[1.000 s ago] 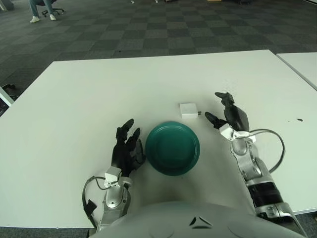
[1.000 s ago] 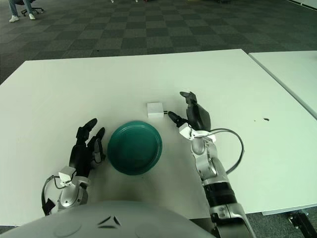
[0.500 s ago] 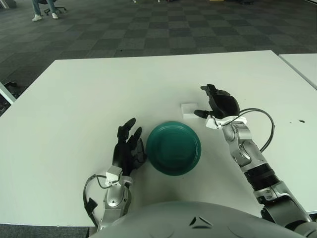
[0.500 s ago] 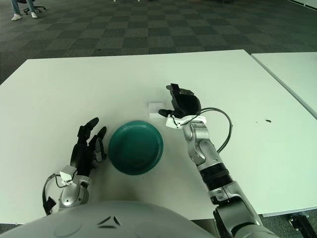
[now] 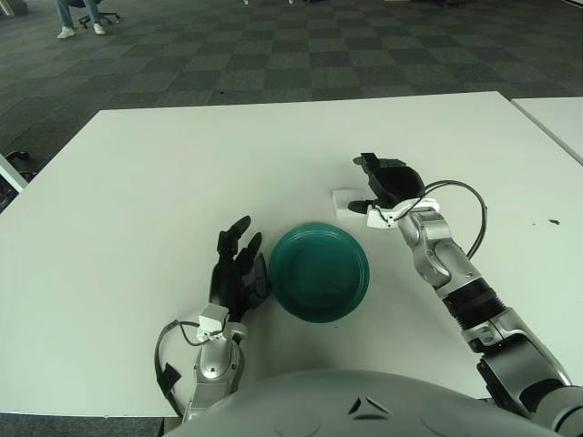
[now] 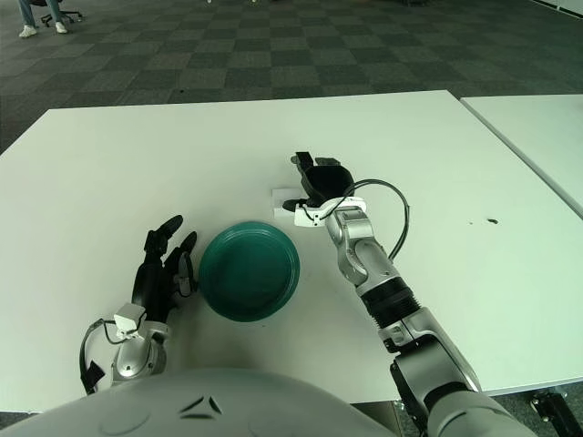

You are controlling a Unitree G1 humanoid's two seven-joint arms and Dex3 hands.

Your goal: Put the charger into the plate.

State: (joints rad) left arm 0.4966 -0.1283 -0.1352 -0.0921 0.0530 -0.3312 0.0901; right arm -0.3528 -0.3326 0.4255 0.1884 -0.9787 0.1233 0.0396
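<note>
A small white charger [image 5: 343, 202] lies on the white table [image 5: 146, 182], just behind the right rim of an empty dark green plate [image 5: 319, 271]. My right hand [image 5: 363, 185] is over the charger's right side. Its fingers reach out behind the charger and its thumb is over it, and they have not closed on it. The hand hides the charger's right edge. My left hand [image 5: 235, 269] rests open on the table, just left of the plate.
A second white table [image 5: 557, 118] stands at the far right across a narrow gap. A small dark mark [image 5: 551, 220] is on the table right of my arm. A cable loops off my right wrist [image 5: 465, 205]. Carpeted floor lies beyond the far edge.
My right hand has moved left and forward from beside the charger to over it, turning palm down. The charger, plate and left hand have stayed put.
</note>
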